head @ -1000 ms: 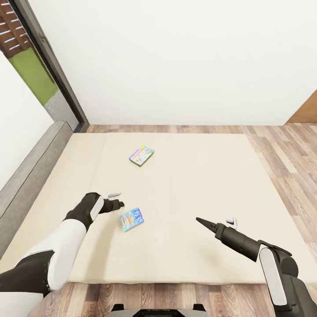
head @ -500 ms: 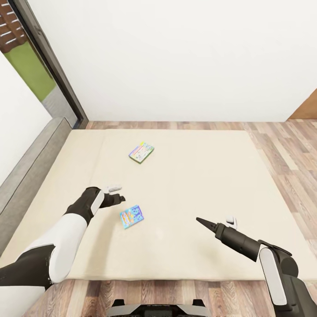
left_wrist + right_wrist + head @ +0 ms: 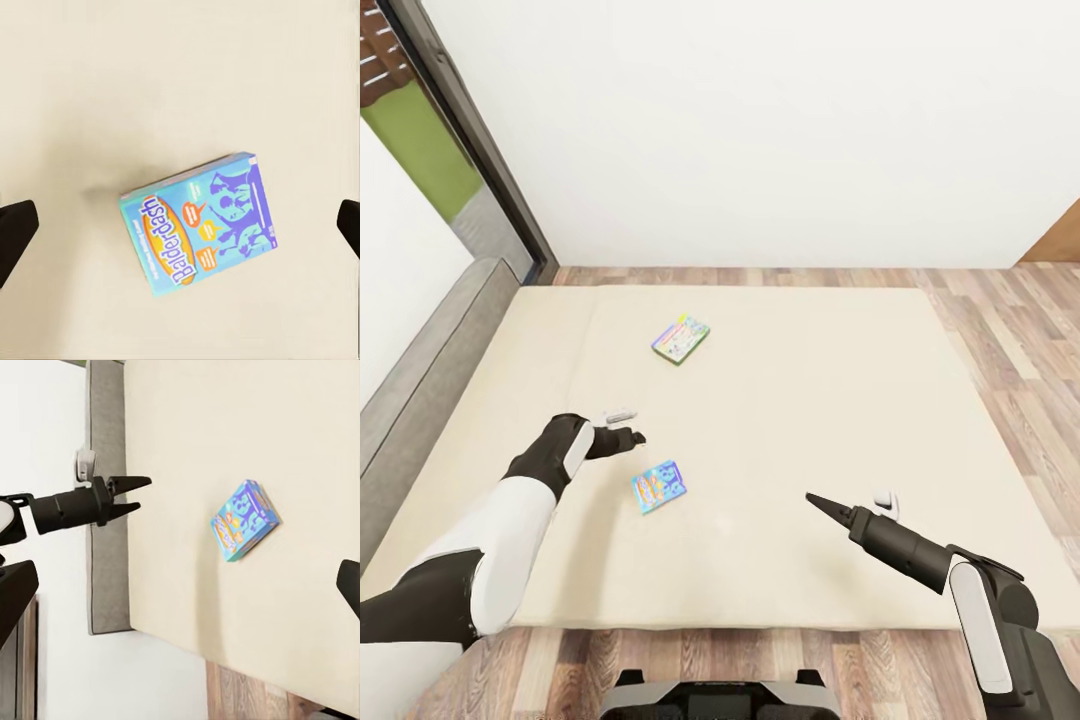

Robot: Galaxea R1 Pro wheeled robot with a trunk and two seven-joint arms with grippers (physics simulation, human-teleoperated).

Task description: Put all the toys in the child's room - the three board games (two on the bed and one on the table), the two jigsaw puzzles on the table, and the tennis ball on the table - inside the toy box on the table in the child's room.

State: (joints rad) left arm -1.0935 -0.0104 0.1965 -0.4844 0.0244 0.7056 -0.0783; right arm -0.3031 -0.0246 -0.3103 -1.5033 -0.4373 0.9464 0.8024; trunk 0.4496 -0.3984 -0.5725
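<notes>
Two board games lie flat on the bed (image 3: 810, 400), so the robot has come here to fetch them. The blue "Balderdash" box (image 3: 659, 487) sits left of the middle of the head picture, near the bed's front edge. The pale colourful game box (image 3: 680, 340) lies higher up in the picture, well apart from the blue one.

The left gripper (image 3: 628, 437) hangs just up and left of the blue box, not touching it. In the left wrist picture the box (image 3: 199, 225) lies right between the two dark fingertips (image 3: 15, 232), which sit far out at the picture's sides. So the jaws are spread wide and hold nothing. It looks lined up to come down on that box.

The right gripper (image 3: 850, 503) waits at the lower right, over bare mattress. Its fingers are spread too, holding nothing. The toy box and table are somewhere else.
</notes>
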